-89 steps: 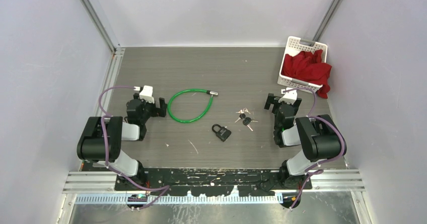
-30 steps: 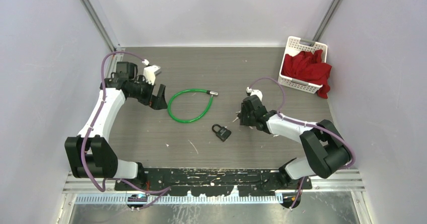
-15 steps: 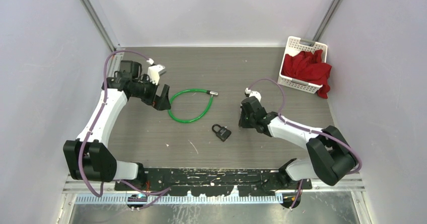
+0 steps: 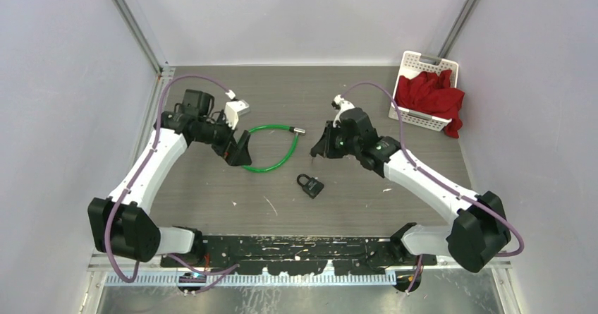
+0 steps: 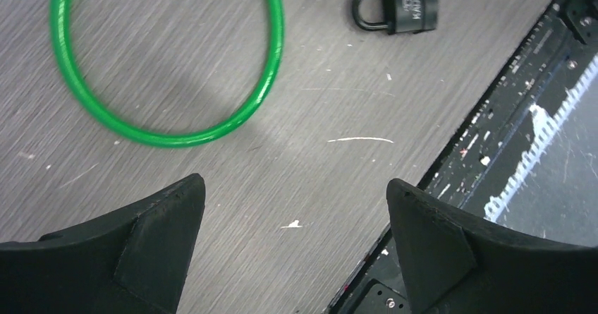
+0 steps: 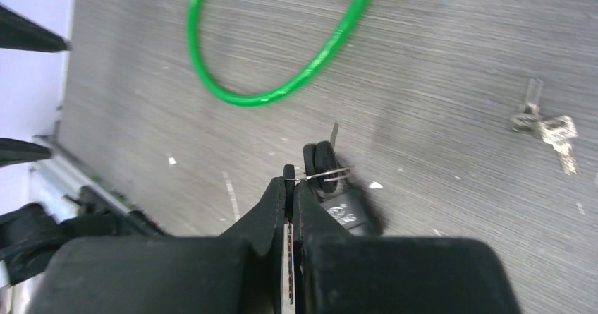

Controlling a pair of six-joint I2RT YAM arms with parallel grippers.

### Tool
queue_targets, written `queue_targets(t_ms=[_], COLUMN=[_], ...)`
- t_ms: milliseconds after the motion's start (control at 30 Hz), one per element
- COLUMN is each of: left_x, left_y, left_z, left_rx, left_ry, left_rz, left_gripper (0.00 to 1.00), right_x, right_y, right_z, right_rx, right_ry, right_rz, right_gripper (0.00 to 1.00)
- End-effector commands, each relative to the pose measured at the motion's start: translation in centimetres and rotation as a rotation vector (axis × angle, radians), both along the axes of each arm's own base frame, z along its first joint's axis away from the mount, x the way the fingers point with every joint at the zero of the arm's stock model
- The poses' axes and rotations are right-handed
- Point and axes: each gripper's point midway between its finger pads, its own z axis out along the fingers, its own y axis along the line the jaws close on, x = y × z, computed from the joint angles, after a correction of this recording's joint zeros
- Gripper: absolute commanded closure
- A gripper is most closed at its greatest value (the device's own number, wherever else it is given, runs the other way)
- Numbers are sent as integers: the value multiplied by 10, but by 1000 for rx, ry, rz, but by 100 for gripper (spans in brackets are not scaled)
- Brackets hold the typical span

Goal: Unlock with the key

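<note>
I am holding the right gripper (image 6: 293, 181) clenched on the ring of the black-headed keys (image 6: 321, 160), up off the table (image 4: 211, 194), near the padlock (image 4: 310, 185) lying there. The left gripper (image 5: 293, 183) is hanging released over the green cable's (image 5: 169, 136) near edge.

Top view: high, behind robot, looking down on table (image 4: 282, 88). Wrist views: close, downward, sharing padlock (image 5: 405, 3), green cable (image 5: 280, 39).

Your left gripper (image 5: 296, 187) hangs wide open, arm stretched forward; right gripper (image 6: 290, 181) is pinched tight on keys (image 6: 321, 160).
</note>
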Motion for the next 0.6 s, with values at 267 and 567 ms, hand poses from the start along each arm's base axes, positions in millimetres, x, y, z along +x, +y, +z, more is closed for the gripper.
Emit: queue_targets(t_ms=[267, 567], left_x=[-57, -87], left_y=[-58, -65], left_z=[58, 63], left_rx=[-364, -454], left_ry=[-190, -134], left_rz=[-334, -434], left_gripper=[1, 1], right_x=[-51, -83], right_y=[66, 104], right_z=[113, 130], right_rx=[300, 391], right_ry=[-9, 45], right_rz=[418, 585], right_gripper=[99, 99])
